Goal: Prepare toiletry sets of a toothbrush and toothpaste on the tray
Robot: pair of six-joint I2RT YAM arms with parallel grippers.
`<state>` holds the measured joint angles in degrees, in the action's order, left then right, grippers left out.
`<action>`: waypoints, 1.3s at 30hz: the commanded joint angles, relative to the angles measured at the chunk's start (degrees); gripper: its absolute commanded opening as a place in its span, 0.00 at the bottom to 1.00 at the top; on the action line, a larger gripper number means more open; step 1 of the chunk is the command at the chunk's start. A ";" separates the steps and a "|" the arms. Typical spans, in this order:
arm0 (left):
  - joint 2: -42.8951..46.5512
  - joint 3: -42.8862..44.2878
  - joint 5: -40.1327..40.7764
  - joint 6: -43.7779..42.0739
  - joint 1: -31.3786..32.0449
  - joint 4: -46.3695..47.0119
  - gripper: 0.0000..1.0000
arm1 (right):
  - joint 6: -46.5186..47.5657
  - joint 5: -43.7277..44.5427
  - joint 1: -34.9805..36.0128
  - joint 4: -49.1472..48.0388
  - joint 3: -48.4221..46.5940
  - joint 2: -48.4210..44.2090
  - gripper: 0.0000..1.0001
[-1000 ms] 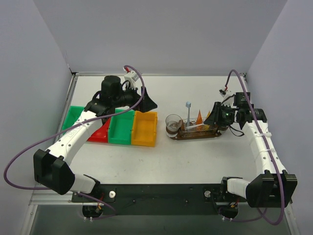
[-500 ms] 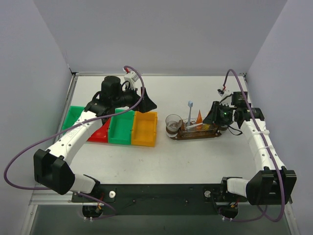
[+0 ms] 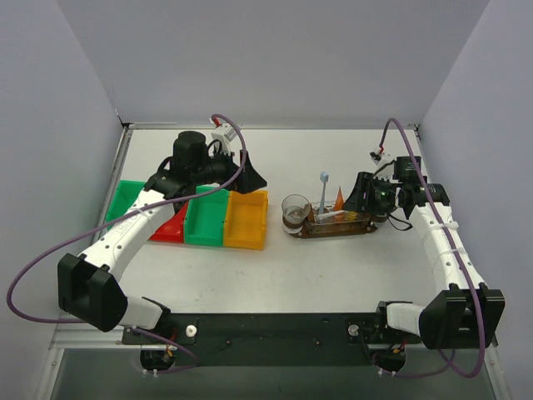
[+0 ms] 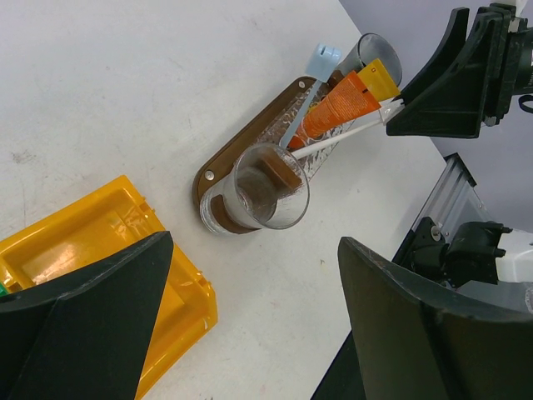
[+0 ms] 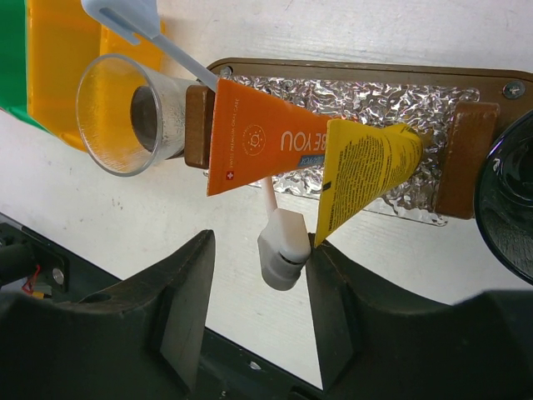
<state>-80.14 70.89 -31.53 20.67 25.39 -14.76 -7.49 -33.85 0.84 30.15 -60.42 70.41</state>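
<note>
The dark-brown tray (image 3: pixel 333 229) lies right of centre, with a glass cup (image 3: pixel 294 211) on its left end. On it rest an orange toothpaste tube (image 5: pixel 258 137), a yellow tube (image 5: pixel 366 167), a toothbrush with a pale blue head (image 5: pixel 125 17) and a second white toothbrush whose thick white end (image 5: pixel 283 246) sticks off the near edge. My right gripper (image 5: pixel 260 275) is open around that white end, which touches only its right finger. My left gripper (image 3: pixel 250 175) is open and empty above the yellow bin's far end, well left of the tray (image 4: pixel 208 175).
A green bin (image 3: pixel 125 200), a red bin (image 3: pixel 171 227), a second green bin (image 3: pixel 206 217) and a yellow bin (image 3: pixel 246 218) stand in a row at the left. A second dark-looking cup (image 5: pixel 508 200) sits on the tray's right end.
My right gripper has opened wider. The left arm has not moved.
</note>
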 commanded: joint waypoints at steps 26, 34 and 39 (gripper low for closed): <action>3.23 -0.40 1.03 0.25 -0.60 2.72 0.91 | 0.98 4.58 -0.40 2.37 0.31 -5.20 0.52; 4.81 -1.19 5.85 1.92 -1.13 2.02 0.91 | 0.28 4.75 -2.23 2.28 -1.98 -5.28 0.53; 7.27 -2.43 10.78 3.50 -1.83 1.84 0.92 | -1.12 4.66 -3.74 2.37 -4.44 -5.81 0.53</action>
<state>-76.64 68.99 -25.54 22.33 24.36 -14.79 -7.60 -29.47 -1.63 31.99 -61.08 66.61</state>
